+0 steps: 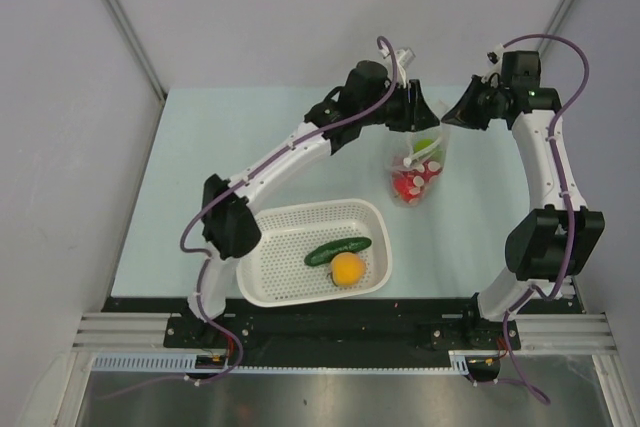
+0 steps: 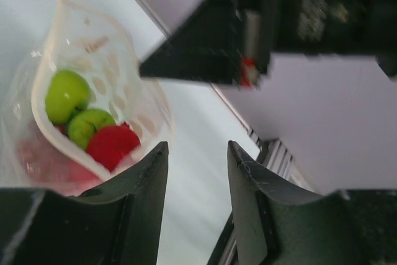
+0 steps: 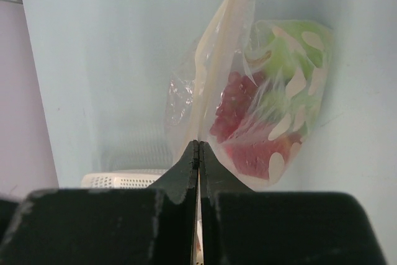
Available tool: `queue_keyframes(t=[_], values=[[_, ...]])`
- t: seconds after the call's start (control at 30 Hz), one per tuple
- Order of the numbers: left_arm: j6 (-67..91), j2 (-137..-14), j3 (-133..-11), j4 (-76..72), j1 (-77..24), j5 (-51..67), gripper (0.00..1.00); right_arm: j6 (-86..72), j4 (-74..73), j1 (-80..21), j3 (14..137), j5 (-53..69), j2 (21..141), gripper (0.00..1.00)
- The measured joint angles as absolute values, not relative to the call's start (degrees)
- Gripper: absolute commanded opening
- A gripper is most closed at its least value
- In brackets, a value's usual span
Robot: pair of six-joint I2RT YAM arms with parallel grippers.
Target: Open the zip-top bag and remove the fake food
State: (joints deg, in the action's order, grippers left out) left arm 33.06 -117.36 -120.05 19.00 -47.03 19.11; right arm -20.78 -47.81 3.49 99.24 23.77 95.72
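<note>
- Right gripper (image 3: 198, 148): fingers pressed together, pinching the zip-top bag (image 3: 267, 110) by its rim; the gripped strip is hidden.
- Left gripper (image 2: 197, 150): fingers spread, empty; the bag's mouth gapes just beyond one finger.
- Fake food (image 2: 93, 125): green and red pieces inside, blurred.

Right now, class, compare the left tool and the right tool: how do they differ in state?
The left tool has its jaws apart; the right tool has them pressed together. The left tool holds nothing, while the right tool pinches the mouth edge of the zip-top bag. Both are black and sit by the bag's open mouth.
</note>
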Motion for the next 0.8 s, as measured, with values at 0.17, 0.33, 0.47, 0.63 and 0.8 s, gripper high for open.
queue_keyframes(t=[0.17, 0.33, 0.47, 0.63, 0.8], values=[[38.57, -127.42, -127.9, 17.69, -45.3, 17.1, 0.48, -20.78, -48.47, 2.7, 99.24, 23.77, 94.72, 0.0], [42.02, -133.75, -127.92, 17.08, -45.21, 16.38, 0.49, -20.78, -49.39, 1.91, 99.24, 23.77, 93.89, 0.0], [41.85, -137.08, -127.92, 17.87, -45.63, 15.86, 0.58, -20.73, -49.67, 1.65, 99.24, 23.75, 93.51, 0.0], [39.31, -137.58, -127.94, 21.63, -46.3, 14.85, 0.73, -20.73, -49.87, 1.61, 99.24, 23.77, 93.41, 0.0], [35.79, -137.51, -127.94, 26.22, -46.68, 14.15, 0.83, -20.84, -49.87, 1.52, 99.22, 23.79, 93.41, 0.0]])
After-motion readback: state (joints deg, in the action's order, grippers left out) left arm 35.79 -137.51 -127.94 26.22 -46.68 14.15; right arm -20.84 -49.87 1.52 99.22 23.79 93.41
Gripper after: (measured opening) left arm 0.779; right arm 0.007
